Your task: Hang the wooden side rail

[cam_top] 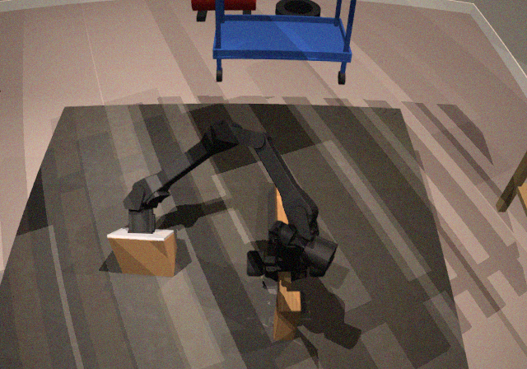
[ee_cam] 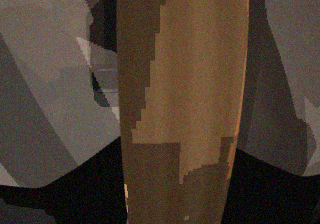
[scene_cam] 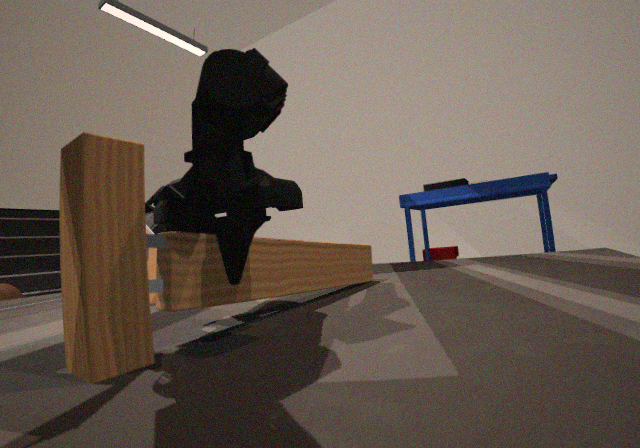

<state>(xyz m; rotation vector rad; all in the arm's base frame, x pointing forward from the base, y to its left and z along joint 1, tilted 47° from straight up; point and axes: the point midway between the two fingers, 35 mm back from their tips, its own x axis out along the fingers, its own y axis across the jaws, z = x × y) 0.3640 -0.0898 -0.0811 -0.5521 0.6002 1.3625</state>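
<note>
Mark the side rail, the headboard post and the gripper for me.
side rail (scene_cam: 310, 270): exterior view, broad side face.
headboard post (scene_cam: 103, 257): exterior view, front face.
gripper (scene_cam: 235, 272): exterior view, near fingertip over the rail.

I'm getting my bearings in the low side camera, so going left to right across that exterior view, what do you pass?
Upright wooden headboard post → black gripper clamped on the long wooden side rail → small red box on the floor → blue metal table.
</note>
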